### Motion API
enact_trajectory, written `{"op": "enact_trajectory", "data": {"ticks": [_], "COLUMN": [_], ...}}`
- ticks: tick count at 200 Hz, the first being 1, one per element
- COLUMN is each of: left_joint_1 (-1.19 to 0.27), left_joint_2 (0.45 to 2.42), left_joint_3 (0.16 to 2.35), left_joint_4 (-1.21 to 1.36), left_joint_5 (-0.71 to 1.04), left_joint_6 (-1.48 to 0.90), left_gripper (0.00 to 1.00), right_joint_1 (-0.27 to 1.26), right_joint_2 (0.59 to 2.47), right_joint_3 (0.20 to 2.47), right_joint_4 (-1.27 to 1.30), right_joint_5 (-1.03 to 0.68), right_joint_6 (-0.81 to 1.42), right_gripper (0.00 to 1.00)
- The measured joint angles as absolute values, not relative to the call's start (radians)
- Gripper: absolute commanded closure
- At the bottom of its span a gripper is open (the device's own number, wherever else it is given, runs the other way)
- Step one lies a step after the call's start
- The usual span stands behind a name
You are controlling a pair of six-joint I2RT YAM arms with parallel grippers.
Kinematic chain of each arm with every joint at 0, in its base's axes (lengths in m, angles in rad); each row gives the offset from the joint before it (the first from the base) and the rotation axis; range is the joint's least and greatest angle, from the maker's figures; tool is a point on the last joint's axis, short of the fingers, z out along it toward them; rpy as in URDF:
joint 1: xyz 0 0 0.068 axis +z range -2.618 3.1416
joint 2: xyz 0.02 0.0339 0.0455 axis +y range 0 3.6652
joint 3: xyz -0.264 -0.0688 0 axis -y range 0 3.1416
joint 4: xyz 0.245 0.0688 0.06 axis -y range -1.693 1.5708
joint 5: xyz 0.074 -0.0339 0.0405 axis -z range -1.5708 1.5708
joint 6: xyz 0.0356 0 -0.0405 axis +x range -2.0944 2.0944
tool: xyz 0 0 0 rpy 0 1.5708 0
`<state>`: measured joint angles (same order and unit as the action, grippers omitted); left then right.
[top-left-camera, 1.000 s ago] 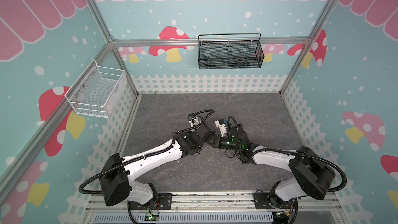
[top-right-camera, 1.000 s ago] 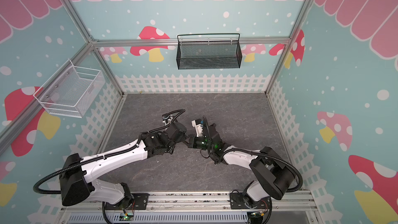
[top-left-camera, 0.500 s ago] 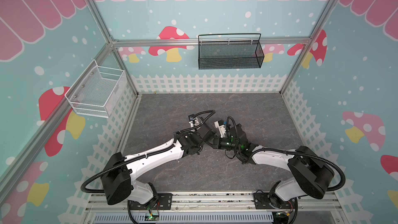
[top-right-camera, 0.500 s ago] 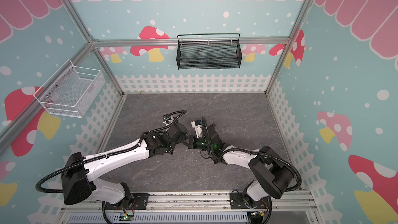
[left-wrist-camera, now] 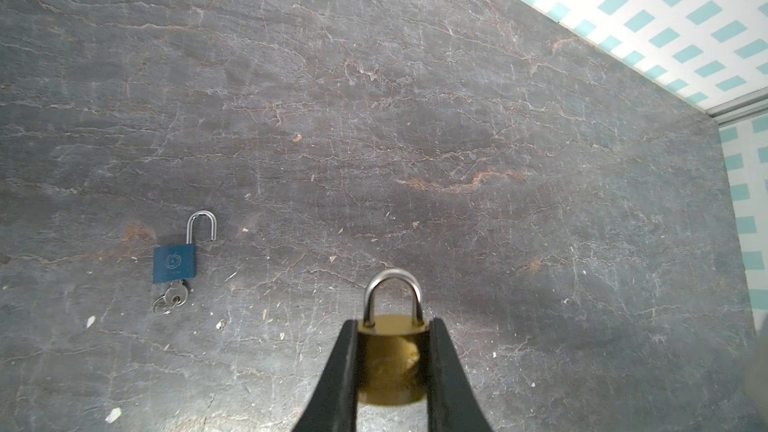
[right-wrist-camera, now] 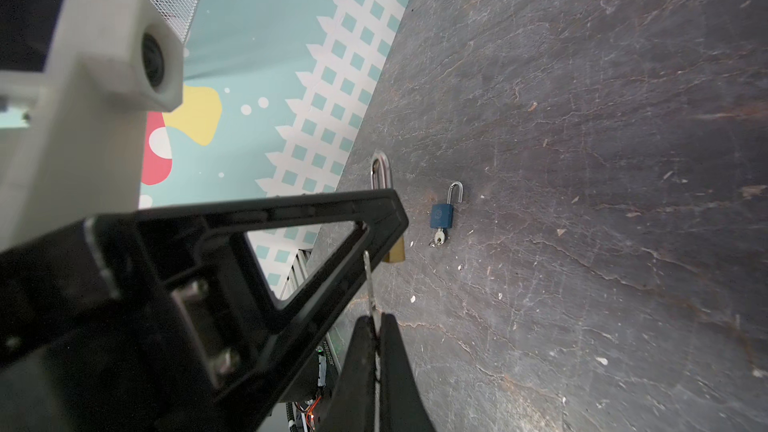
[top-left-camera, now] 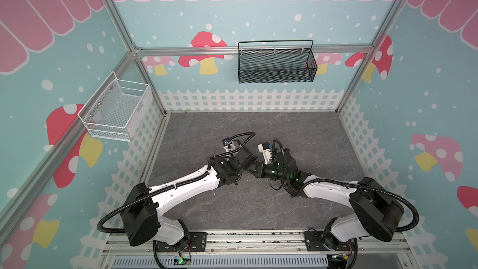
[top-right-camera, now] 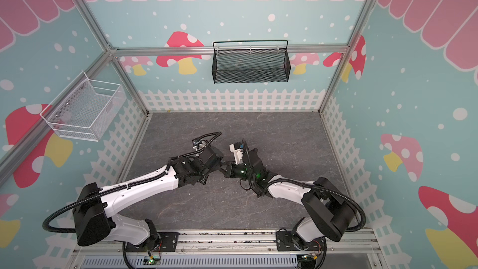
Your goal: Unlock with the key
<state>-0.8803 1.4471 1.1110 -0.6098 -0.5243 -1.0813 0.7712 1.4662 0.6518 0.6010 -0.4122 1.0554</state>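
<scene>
Left wrist view: left hand (left-wrist-camera: 392,322) tight around brass padlock (left-wrist-camera: 390,363); right wrist view: right hand (right-wrist-camera: 377,320) tight on key (right-wrist-camera: 368,280).

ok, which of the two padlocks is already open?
The blue padlock lying on the table: one shackle end stands free of its body. The brass padlock, between the fingers of the left gripper, has both shackle legs seated.

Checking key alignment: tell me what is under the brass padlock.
The key, pinched in the right gripper, reaches toward the underside of the brass padlock. A finger of the left gripper covers the keyhole, so insertion cannot be told.
</scene>
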Motion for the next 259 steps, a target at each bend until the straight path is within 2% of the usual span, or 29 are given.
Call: {"op": "enact_trajectory", "data": {"ticks": [83, 259], "left_joint_1": [-0.861, -0.859], "left_joint_2": [1.385, 1.384], "left_joint_3": [1.111, 1.087], "left_joint_4": [-0.564, -0.546], "left_joint_5": [-0.500, -0.482], "left_joint_6": [-1.099, -1.112], "left_gripper": [1.00, 1.00], "right_joint_1": [0.787, 0.787], "right_joint_2": [1.486, 1.518], "right_joint_3": [0.649, 0.703], "right_joint_4": [0.591, 0.579], "right_joint_5": [-0.421, -0.414], "right_joint_6": [1.055, 1.029], "right_gripper": [1.00, 1.00]}}
